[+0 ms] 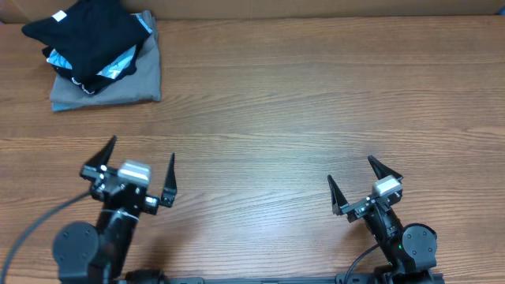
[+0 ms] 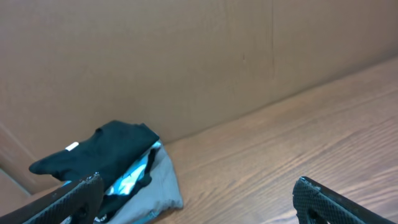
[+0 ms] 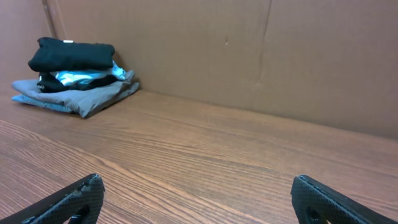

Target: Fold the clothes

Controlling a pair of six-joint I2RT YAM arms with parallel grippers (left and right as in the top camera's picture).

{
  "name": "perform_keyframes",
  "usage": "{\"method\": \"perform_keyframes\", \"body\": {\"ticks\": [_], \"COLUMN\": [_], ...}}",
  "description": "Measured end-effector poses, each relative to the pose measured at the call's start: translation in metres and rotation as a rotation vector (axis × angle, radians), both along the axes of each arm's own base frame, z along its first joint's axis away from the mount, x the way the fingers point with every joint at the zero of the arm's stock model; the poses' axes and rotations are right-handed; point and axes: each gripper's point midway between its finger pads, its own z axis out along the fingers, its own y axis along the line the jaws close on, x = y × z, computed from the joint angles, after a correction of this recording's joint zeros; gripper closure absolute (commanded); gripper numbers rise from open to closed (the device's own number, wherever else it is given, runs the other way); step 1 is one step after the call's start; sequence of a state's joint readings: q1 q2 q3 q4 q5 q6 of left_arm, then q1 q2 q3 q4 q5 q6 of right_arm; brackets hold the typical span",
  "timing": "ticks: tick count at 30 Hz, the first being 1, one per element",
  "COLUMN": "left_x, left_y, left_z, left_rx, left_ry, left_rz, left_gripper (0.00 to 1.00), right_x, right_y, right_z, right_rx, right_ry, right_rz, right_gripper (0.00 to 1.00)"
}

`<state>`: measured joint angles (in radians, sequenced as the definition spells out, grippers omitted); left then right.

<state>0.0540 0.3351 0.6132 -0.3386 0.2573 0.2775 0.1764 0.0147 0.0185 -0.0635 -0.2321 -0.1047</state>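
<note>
My left hand (image 1: 142, 150) wide open, empty, at near edge of worktop (image 1: 300, 102). My right hand (image 1: 350, 170) same: fingers spread, holding nothing. Black T-shirt (image 1: 83, 35) sits bundled in far left corner, on top of light blue shirt (image 1: 118, 63) and grey shirt (image 1: 118, 85), close to cardboard wall (image 3: 186, 43). Pile well apart from both hands.

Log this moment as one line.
left gripper: open, empty | right gripper: open, empty | black T-shirt: atop grey shirt, far left, untouched
</note>
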Motion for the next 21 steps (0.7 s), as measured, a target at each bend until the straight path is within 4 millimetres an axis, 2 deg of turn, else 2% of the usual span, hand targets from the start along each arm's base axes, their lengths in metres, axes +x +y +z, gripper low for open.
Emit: {"method": "perform_keyframes", "body": {"ticks": [7,13,16,19,21], "left_x": [-0.005,0.001,0.009,0.012,0.012], "left_y": [0.000,0.000,0.001,0.001,0.002], "left_z": [-0.052,-0.078,-0.110,-0.151,-0.149], "left_rx": [-0.006,-0.010,-0.039,-0.065,-0.069], "left_ry": [-0.069,-0.166,-0.119,0.017,0.013], "left_rz": [0.001,0.000,0.001,0.008,0.011], "left_gripper": [0.00,0.00,0.00,0.00,0.00], "right_x": [0.000,0.000,0.000,0.000,0.000], "right_y": [0.000,0.000,0.000,0.000,0.000], "right_z": [0.000,0.000,0.000,0.000,0.000], "right_rx": [0.000,0.000,0.000,0.000,0.000], "right_ry": [0.000,0.000,0.000,0.000,0.001], "right_rz": [0.000,0.000,0.000,0.000,0.000], "right_gripper": [0.00,0.00,0.00,0.00,0.00]}}
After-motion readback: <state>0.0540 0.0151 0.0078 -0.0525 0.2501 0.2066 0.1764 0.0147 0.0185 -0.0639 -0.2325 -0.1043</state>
